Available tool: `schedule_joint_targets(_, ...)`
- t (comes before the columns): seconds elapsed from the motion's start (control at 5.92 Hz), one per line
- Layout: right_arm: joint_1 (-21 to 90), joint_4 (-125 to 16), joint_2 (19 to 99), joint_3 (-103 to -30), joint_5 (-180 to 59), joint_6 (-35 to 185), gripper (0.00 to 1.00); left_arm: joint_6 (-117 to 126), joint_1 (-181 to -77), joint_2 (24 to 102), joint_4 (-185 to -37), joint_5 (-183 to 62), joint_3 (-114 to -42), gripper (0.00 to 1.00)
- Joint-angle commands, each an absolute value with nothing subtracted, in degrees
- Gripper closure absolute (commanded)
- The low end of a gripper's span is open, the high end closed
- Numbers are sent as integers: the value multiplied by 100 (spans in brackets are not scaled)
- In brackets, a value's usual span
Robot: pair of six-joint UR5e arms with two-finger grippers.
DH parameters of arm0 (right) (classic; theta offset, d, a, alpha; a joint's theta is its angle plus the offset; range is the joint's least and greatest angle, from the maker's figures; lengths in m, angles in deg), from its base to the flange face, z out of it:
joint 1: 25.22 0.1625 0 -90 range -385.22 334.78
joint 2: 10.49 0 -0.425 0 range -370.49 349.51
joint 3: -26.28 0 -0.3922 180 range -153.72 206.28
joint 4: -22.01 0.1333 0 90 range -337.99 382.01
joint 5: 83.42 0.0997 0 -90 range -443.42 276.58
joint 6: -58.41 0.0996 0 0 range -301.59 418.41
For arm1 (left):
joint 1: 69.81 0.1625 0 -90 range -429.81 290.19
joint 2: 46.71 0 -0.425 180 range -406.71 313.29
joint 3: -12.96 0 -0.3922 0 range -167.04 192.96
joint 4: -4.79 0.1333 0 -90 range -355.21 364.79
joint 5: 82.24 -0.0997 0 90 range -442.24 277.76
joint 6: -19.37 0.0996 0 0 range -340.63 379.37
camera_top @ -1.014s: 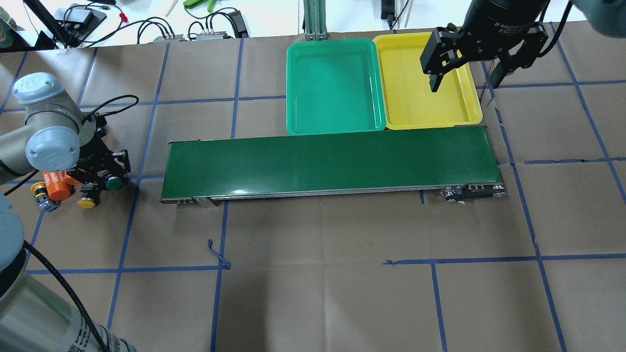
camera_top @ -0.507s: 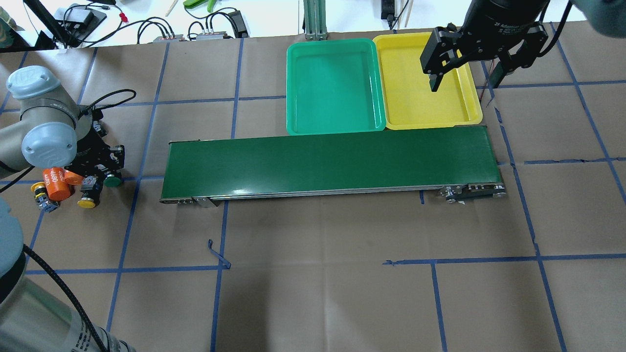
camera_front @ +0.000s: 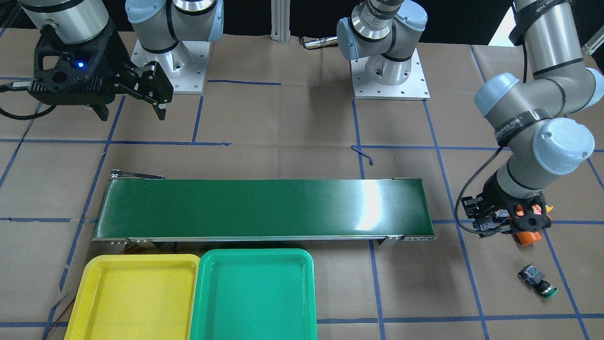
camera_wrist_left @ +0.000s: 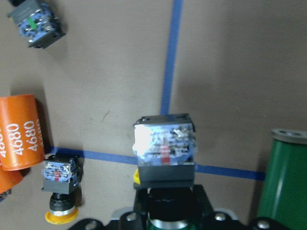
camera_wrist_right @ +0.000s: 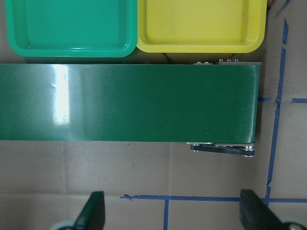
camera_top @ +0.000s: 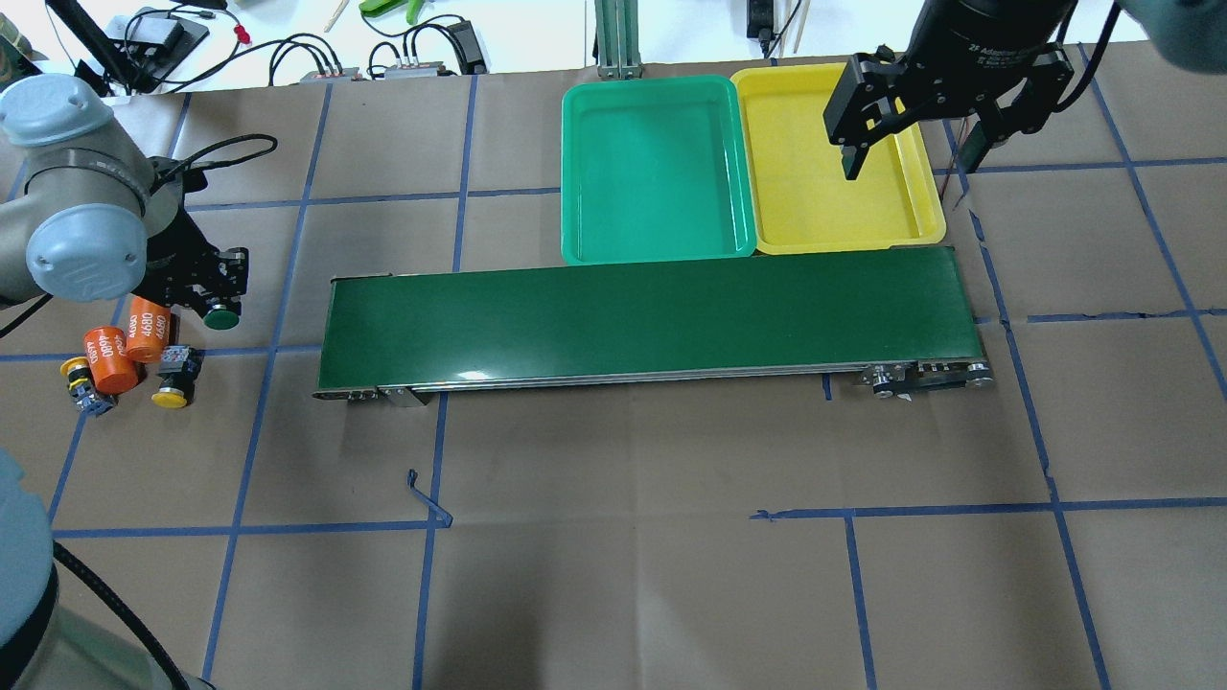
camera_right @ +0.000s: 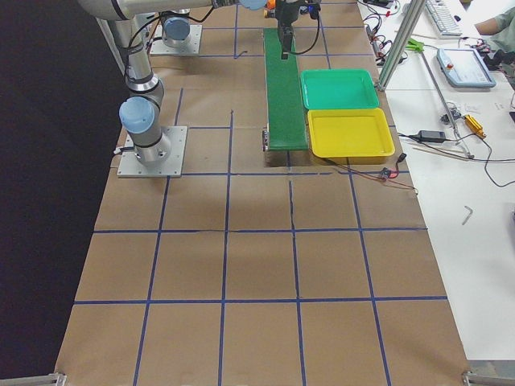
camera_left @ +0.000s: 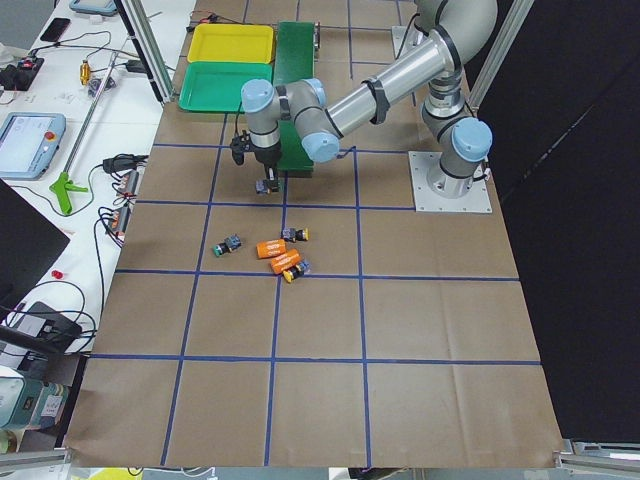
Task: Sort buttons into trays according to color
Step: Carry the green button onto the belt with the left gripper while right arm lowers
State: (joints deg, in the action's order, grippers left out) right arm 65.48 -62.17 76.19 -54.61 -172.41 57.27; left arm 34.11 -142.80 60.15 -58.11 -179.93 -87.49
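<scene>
Brown paper taped into a blue grid covers the table, and a dark-green conveyor belt runs across its middle. Beyond the belt's end on the robot's left, the left arm bends down at the wrist so that the left gripper points at the table. Its fingers are clamped on a green button, held clear of the paper. Above the belt, near its other end, the right gripper hangs high and points down, with its fingers spread wide. A second ago the left gripper was low among the loose parts, with the green cap next to a yellow button. It has since risen and drawn away with its button, while the right gripper has not moved. On the paper off the belt's left end lie that yellow button, a second yellow button and two orange cylinders, with a loose green button lying apart from these. The green tray and the yellow tray sit side by side against the belt's far edge, toward its right end. A white bench strewn with cables lies beyond the table.
</scene>
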Motion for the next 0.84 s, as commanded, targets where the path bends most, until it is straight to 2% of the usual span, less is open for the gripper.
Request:
schedule_joint_targets(0.0, 6557, -6219, 7591, -5467, -17245, 4830, 0, 4612, -14819, 5526, -6279, -18067, -8819, 100)
schedule_joint_targets(0.34, 6565, -6228, 7460, -5563, -17237, 2127, 0, 7019, -15372, 5471, -6298, -18024, -8855, 100)
schedule_joint_targets(0.68, 6574, -6682, 7362, -6027, -17254, 137, 0, 8673, -16004, 5629, -6201, -17962, -8873, 100)
